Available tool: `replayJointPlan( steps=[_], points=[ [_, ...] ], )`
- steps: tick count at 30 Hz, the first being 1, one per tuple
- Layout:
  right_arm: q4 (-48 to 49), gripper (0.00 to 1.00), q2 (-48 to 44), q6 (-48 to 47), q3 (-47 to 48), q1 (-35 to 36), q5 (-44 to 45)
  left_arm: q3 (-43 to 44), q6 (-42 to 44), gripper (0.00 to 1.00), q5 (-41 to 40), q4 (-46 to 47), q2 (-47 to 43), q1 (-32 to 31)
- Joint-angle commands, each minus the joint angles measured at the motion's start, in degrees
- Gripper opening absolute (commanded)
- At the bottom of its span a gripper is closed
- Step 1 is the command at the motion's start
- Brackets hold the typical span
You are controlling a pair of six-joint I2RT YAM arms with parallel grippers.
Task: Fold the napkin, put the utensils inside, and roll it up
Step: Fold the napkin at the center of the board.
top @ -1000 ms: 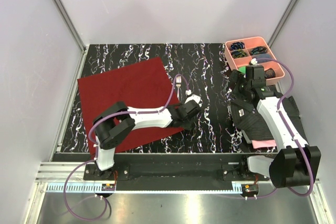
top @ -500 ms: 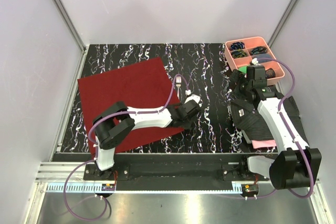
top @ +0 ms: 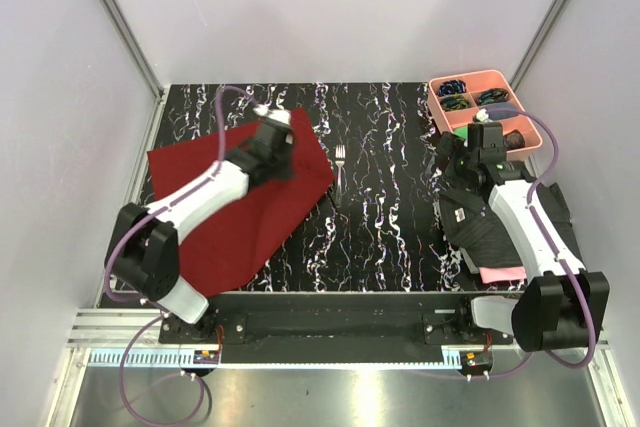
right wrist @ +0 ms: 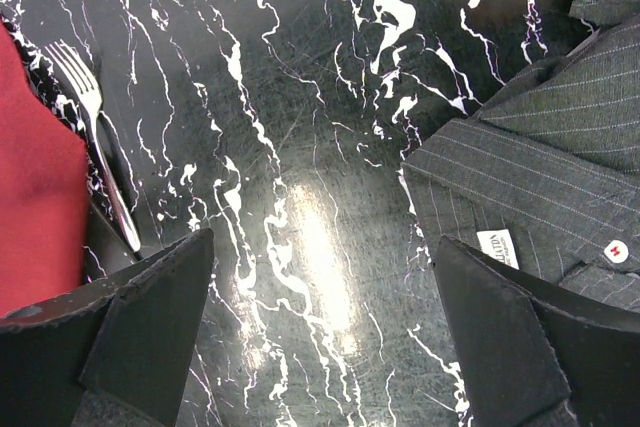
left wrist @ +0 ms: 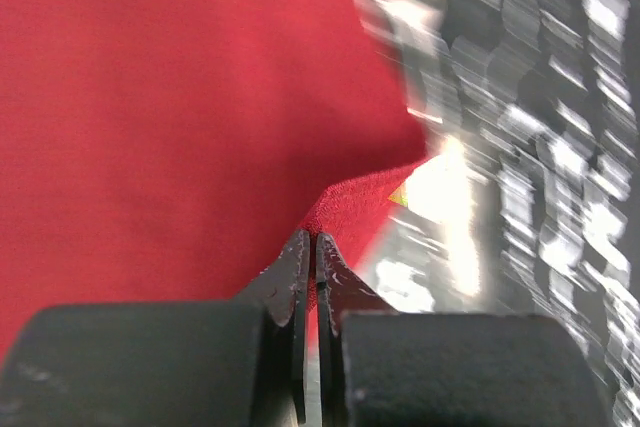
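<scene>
One black, white-veined table (top: 395,237) carries everything, and the fork serves as the marker for places.

Left of the fork lies the napkin (top: 215,202) (left wrist: 160,117), a maroon cloth. Most of it is flat, but its edge nearest the fork runs on a slant and part of it is raised. In the right wrist view its red edge (right wrist: 35,187) sits just beside the fork's handle; whether they touch I cannot tell.

Well to the right of the fork a dark striped shirt (top: 500,232) (right wrist: 545,157) lies crumpled, with a strip of pink cloth (top: 500,274) showing under its near side.

Right of the fork and farther back stands a pink tray (top: 436,99), divided into compartments that hold small dark items.

Left of the fork, over the napkin's far part, hangs the left gripper (top: 278,152) (left wrist: 312,239). Its fingers are pressed together with a peak of red cloth pinched between them, so it holds the napkin. That wrist view is smeared on its table side.

Right of the fork, between it and the shirt, hangs the right gripper (top: 462,147) (right wrist: 322,247). Its fingers stand wide apart with only bare table between them.

Smallest is the fork (top: 339,162) (right wrist: 95,112), silver, flat on the table, tines pointing away from the arms' bases.
</scene>
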Motion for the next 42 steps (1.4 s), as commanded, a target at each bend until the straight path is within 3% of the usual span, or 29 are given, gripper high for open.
replayJointPlan(
  steps=[1,9,18,33,42],
  points=[
    [-0.3,1.00,1.0,-1.4,3.3,-0.3,0.7,0.0,7.6,0.00,-4.1,-7.0,-3.6,10.0],
    [-0.3,1.00,3.3,-2.4,5.4,-0.3,-0.3,6.3,14.1,0.00,-5.9,-11.7,-2.9,26.3],
    [0.1,1.00,3.6,-2.2,5.0,-0.4,-2.4,17.7,20.8,0.00,-3.9,-17.8,5.6,36.0],
    [0.3,1.00,2.8,-1.5,3.7,-0.3,-2.8,34.6,24.4,0.00,-2.8,-24.2,19.9,42.5],
    [0.3,1.00,2.1,-1.3,2.9,-0.4,-2.6,38.0,24.4,0.00,-3.0,-25.3,22.3,44.1]
  ],
)
